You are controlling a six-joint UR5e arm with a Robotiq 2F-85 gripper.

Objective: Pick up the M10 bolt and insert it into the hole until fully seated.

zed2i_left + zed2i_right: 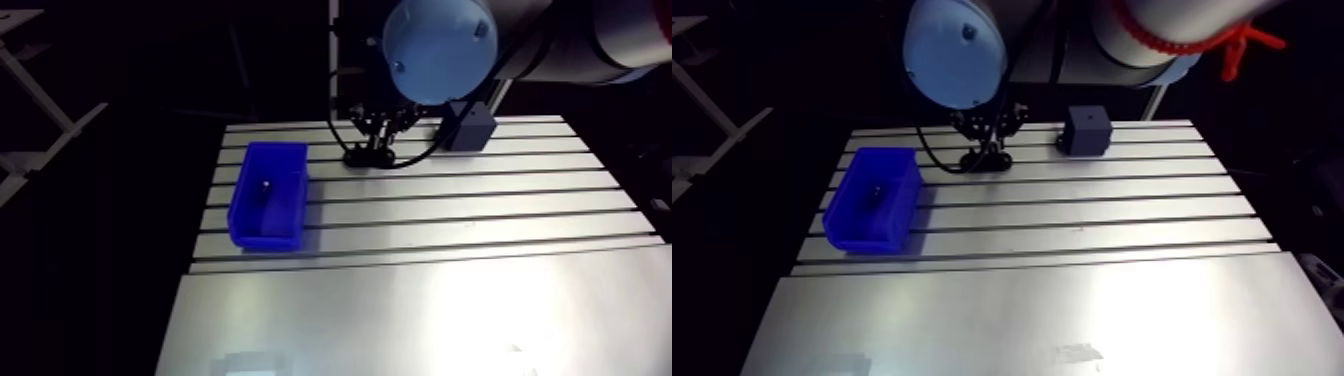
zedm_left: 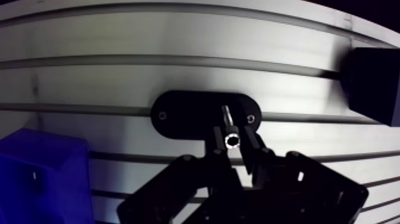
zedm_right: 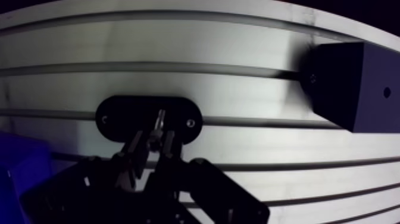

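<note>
- Slotted table (image 1: 450, 205) carries a black oval plate (image 2: 178, 113), with a blue bin (image 1: 268, 195) beside it.
- Gripper (image 2: 232, 143) hangs over the plate, jaws clamped on the bolt (image 2: 228, 126) (tip pointing at the plate's middle).

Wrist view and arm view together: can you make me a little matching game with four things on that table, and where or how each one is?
Things:
1. bolt
2. blue bin
3. black oval plate
4. dark box

States:
A. holds one small dark piece
B. lies flat on the table, under the bolt
C. gripped in the pincer
D. stands on the table, on the plate's far side from the bin

Pairs: 1-C; 2-A; 3-B; 4-D
</note>
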